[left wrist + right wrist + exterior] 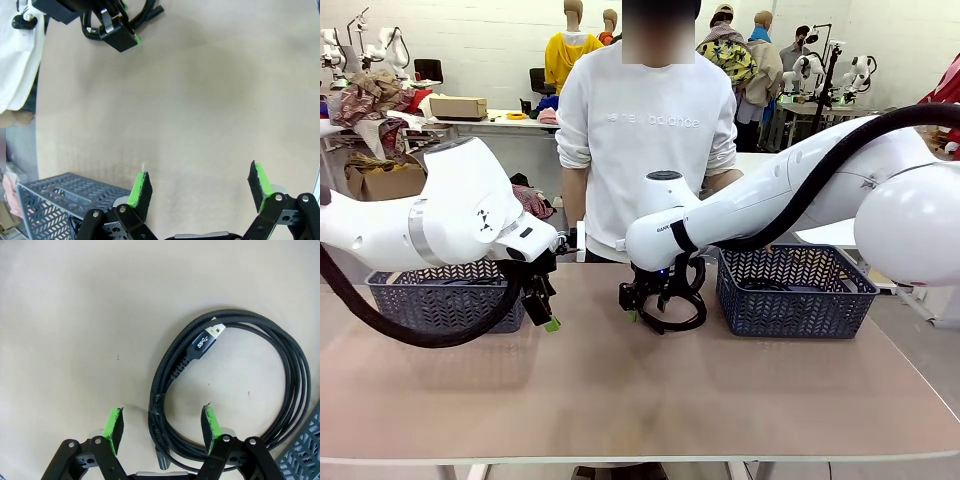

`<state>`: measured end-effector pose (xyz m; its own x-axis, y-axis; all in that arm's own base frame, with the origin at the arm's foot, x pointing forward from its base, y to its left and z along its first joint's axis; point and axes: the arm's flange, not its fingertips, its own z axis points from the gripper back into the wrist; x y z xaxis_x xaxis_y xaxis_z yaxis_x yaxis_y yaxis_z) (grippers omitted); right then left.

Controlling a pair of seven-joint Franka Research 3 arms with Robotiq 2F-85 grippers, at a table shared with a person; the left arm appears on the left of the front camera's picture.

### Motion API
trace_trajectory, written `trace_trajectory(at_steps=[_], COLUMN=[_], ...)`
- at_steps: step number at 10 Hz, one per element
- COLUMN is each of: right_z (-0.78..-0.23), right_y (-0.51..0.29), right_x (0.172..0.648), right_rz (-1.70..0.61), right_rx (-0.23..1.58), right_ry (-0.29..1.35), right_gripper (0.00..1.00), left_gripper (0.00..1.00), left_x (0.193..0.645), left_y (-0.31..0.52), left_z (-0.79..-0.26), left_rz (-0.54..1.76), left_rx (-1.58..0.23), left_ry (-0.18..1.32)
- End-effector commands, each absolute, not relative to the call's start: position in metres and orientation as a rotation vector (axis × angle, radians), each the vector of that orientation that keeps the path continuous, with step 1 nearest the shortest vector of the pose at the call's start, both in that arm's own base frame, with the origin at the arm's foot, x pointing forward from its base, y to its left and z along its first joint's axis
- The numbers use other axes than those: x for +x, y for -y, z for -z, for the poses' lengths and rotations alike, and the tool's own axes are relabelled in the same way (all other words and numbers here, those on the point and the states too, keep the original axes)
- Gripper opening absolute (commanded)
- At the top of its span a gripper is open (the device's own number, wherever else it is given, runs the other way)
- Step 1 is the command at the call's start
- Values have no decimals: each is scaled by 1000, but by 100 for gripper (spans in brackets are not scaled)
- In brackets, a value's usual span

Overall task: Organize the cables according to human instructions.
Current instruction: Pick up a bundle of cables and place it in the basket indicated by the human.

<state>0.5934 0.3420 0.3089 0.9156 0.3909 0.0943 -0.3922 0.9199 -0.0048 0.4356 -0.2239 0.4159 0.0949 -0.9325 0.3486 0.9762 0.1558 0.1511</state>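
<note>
While the white right arm bends down over the coiled black braided cable (672,305) near the beige tabletop's (620,390) middle, two dark plastic mesh baskets (798,290) flank it and the wrist hides much of the loop. In the left wrist view, the left fingers (141,192) spread wide, empty, above bare tabletop. In the right wrist view, the right fingers (113,424) straddle the coil's strands, part-closed, not yet pinching.

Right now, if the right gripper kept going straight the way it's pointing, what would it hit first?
The right gripper points down at the coiled cable on the table. The taped bundle lies between its fingers, so it would probably meet that first, then the tabletop. Depth is hard to judge.
</note>
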Motion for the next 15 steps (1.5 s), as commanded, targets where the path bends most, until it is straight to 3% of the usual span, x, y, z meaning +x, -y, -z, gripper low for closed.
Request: trace_trajectory(at_steps=[1,6,8,12,15], right_z=[-310,-310,-310,-336,-399], right_y=[-351,-355,-358,-352,-344], right_x=[600,599,600,591,581], right_rz=[-373,-374,-379,-392,-616], right_rx=[-27,-21,-21,-11,0], right_ry=[88,92,89,89,86], right_gripper=[62,11,0,0,0], left_gripper=[100,100,100,100,100], left_x=[435,435,435,435,435], left_y=[223,223,223,223,223], left_z=[-416,-416,-416,-416,-416], left_rz=[1420,1420,1420,1420,1420], left_rx=[-131,-131,-131,-131,-131], left_ry=[403,403,403,403,403])
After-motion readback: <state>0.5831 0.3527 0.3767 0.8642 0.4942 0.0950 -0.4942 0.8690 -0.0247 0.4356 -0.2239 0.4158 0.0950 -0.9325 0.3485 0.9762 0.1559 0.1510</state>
